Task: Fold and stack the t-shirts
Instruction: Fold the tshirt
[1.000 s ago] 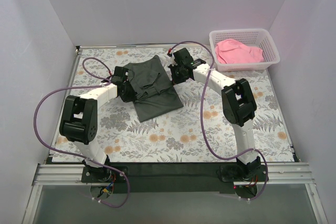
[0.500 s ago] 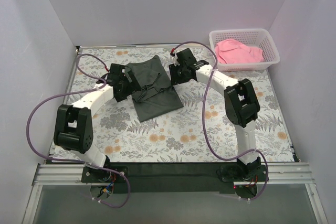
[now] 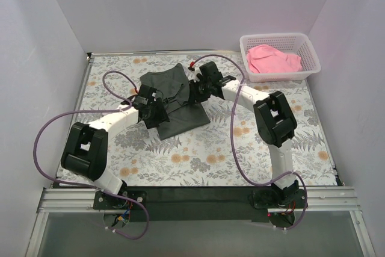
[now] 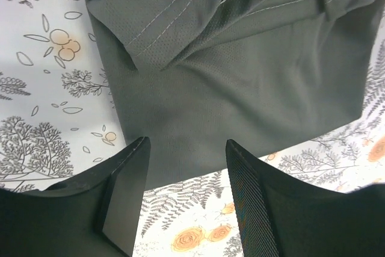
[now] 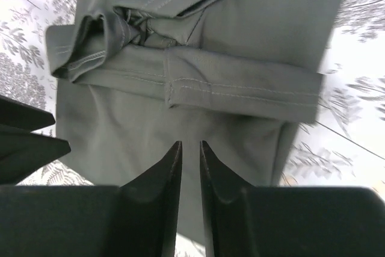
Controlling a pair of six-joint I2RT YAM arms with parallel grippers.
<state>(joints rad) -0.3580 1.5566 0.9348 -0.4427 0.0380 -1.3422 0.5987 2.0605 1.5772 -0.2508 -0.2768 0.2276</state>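
Note:
The dark charcoal t-shirt (image 3: 174, 97) lies partly folded on the floral table, a sleeve and hem bunched across its middle (image 5: 180, 76). My left gripper (image 3: 155, 114) is open and empty, hovering over the shirt's near-left edge (image 4: 240, 88), with its jaws (image 4: 186, 148) straddling the border of cloth and table. My right gripper (image 3: 194, 90) hangs over the shirt's right part (image 5: 150, 124). Its jaws (image 5: 190, 144) stand almost together with nothing between them. The pink t-shirt (image 3: 274, 58) lies crumpled in the basket.
The white mesh basket (image 3: 280, 76) stands at the far right corner. White walls enclose the floral table (image 3: 240, 154) on three sides. Purple cables loop from both arms over the table. The left gripper's fingers (image 5: 24, 136) show at the left of the right wrist view.
My left gripper has swung from the shirt's left side in toward its near-left edge. My right gripper has shifted left, further over the shirt. The shirt's top edge has not shifted.

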